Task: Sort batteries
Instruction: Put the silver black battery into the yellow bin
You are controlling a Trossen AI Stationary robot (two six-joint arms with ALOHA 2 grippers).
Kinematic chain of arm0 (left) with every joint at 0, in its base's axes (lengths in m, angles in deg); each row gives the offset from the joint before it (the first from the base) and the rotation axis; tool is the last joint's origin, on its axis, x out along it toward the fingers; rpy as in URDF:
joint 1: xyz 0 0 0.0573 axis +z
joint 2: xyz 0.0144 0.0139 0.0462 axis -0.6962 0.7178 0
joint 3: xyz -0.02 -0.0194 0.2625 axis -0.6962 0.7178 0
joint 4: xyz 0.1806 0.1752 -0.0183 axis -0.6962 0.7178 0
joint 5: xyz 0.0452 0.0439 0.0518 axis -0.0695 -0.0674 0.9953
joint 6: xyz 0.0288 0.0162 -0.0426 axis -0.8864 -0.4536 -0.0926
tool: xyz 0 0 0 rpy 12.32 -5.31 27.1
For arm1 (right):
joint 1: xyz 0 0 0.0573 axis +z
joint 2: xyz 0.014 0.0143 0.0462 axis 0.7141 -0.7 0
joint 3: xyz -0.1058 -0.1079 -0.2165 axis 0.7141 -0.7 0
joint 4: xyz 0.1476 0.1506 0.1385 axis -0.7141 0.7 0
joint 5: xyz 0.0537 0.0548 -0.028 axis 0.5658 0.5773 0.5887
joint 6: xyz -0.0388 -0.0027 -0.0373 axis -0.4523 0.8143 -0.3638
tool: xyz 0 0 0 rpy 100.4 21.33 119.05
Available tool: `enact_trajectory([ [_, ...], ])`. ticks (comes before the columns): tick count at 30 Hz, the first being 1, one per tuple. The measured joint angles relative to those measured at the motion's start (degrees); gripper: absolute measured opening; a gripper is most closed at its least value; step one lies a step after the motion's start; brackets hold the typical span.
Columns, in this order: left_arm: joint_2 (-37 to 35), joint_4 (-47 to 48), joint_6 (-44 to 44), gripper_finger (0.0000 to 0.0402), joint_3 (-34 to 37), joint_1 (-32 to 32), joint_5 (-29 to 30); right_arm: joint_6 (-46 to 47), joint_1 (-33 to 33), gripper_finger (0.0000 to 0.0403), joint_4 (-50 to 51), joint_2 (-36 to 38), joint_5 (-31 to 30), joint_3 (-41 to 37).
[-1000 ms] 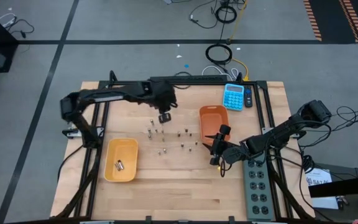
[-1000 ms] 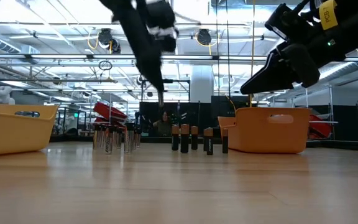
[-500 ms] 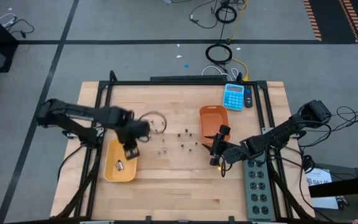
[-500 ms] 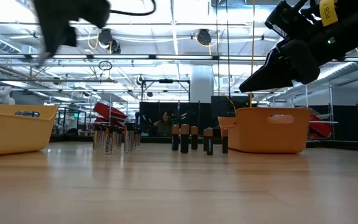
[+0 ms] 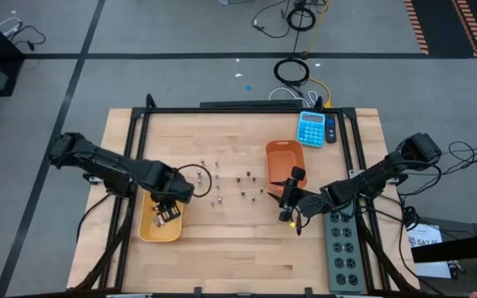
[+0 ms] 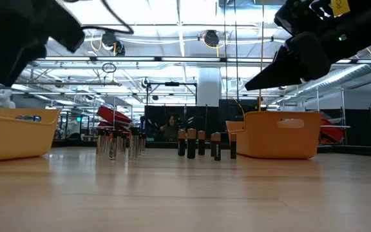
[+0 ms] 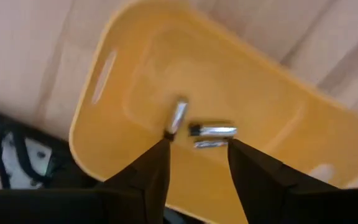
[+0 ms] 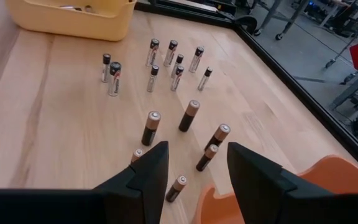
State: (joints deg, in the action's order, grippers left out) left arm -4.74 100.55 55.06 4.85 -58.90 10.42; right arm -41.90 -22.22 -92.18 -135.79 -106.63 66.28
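Note:
My left gripper (image 5: 169, 213) (image 7: 197, 155) hangs open over the yellow bin (image 5: 149, 230) (image 7: 92, 124) at the near left. Nothing is between its fingers. Three silvery batteries (image 7: 211, 132) lie on the bin's floor. More batteries (image 5: 222, 186) (image 6: 192, 143) (image 8: 166, 68) stand upright on the table's middle, silvery ones to the left and dark ones to the right. My right gripper (image 5: 284, 201) (image 8: 194, 174) hovers open above the table, beside the orange bin (image 5: 284, 157) (image 6: 282, 135), just right of the dark batteries.
A blue calculator (image 5: 310, 128) lies at the far right of the table. A grey power strip (image 5: 342, 248) runs along the right edge. A black frame borders the tabletop. Bare wood lies along the near edge.
My left gripper has swung from above the standing batteries at the table's far middle toward the near left. It now hangs over the yellow bin.

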Motion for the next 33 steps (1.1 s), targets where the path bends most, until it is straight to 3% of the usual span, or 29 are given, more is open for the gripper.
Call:
enact_trajectory([
  [4,-0.11,-0.58,-2.98,0.0174,-4.18,0.06,4.51,-0.08,0.0,0.0155,-0.08,0.0,-0.22,0.0],
  [10,-0.16,-5.77,-9.7,0.0174,-6.76,2.88,18.95,-3.27,0.0,0.0155,-0.17,0.0,-0.31,0.0],
  [16,-0.16,-11.92,-20.71,0.0175,-5.76,5.63,44.28,-11.4,-1.66,0.0155,-0.88,3.03,-2.43,-0.04],
  [19,-0.18,-15.48,-27.0,0.0175,-5.21,6.92,52.07,-14.53,-4.15,0.0155,-0.8,6.49,-2.0,-0.04],
  [24,-0.16,-22.03,-39.28,0.0175,-5.03,10.99,51.24,-20.58,-9.78,0.0155,-8.37,8.13,2.93,-1.8],
  [28,-0.16,-25.08,-43.58,0.0175,-5.03,14.83,44.6,-21.84,-12.67,0.0155,-20.08,6.82,5.9,-5.56],
  [33,-0.16,-25.74,-46.26,0.0175,-5.03,19.82,31.84,-23.92,-12.46,0.0155,-25.01,7.15,5.89,-6.45],
])
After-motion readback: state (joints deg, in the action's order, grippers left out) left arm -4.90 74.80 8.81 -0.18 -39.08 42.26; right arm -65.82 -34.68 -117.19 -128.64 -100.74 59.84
